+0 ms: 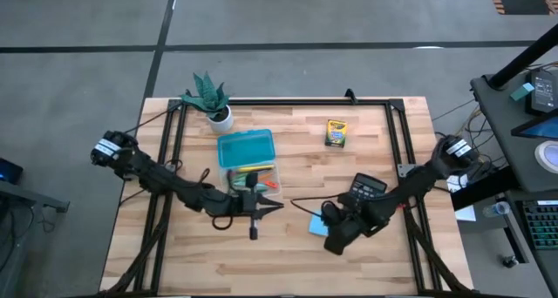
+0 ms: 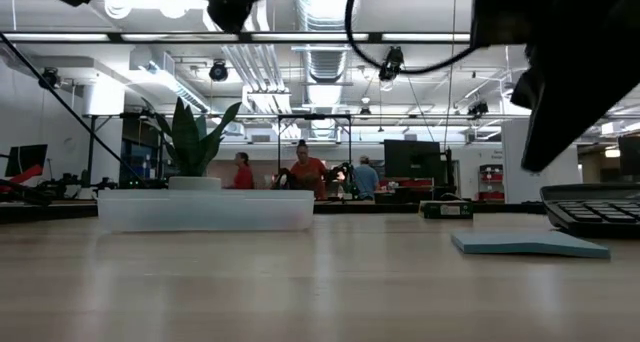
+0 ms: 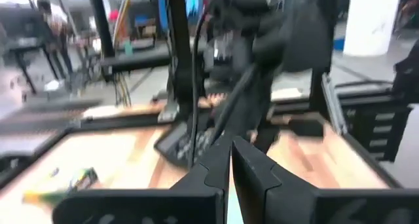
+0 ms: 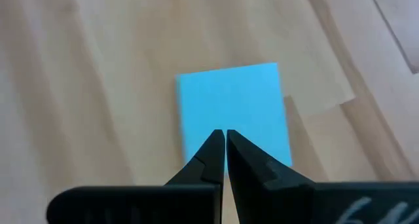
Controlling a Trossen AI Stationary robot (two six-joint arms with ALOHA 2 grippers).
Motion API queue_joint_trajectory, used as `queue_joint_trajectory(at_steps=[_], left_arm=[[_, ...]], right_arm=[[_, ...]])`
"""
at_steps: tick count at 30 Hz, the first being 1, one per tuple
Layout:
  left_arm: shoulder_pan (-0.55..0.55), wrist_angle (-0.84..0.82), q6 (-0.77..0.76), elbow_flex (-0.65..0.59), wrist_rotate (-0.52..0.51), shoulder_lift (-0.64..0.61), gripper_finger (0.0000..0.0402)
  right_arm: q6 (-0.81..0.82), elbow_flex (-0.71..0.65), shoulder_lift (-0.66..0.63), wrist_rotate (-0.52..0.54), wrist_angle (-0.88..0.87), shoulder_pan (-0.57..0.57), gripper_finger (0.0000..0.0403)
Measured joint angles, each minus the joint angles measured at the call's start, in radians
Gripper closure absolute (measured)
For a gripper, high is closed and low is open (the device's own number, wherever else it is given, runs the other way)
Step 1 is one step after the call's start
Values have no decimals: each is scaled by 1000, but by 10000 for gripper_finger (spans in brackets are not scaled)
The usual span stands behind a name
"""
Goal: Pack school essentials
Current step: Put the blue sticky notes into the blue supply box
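Blue sticky pad [image 4: 234,112] under closed right pincer [image 4: 225,140]

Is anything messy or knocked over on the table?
Nothing looks knocked over or spilled. The plant stands upright, the crayon box lies flat and the blue sticky pad lies flat under the shut right gripper. Pencils already sit in the clear tray beside its teal lid.

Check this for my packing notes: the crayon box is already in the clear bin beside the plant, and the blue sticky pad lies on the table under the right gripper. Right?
One detail is wrong. The crayon box is not in the clear bin; the high view shows it lying on the bare table, apart from the bin. The rest holds: the bin sits beside the plant, and the blue sticky pad lies under the right gripper.
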Motion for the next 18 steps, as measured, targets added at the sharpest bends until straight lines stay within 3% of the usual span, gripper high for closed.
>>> queue_joint_trajectory(at_steps=[5, 14, 18], left_arm=[[14, -195, -60, 105, 0, 69, 402], [14, -571, -67, 403, 1, 285, 402], [14, -630, -62, 525, 21, 385, 402]], right_arm=[[23, 0, -78, -4, -3, 22, 394], [116, -57, -198, -1, -43, 45, 394], [204, -124, -248, -2, -44, 46, 394]])
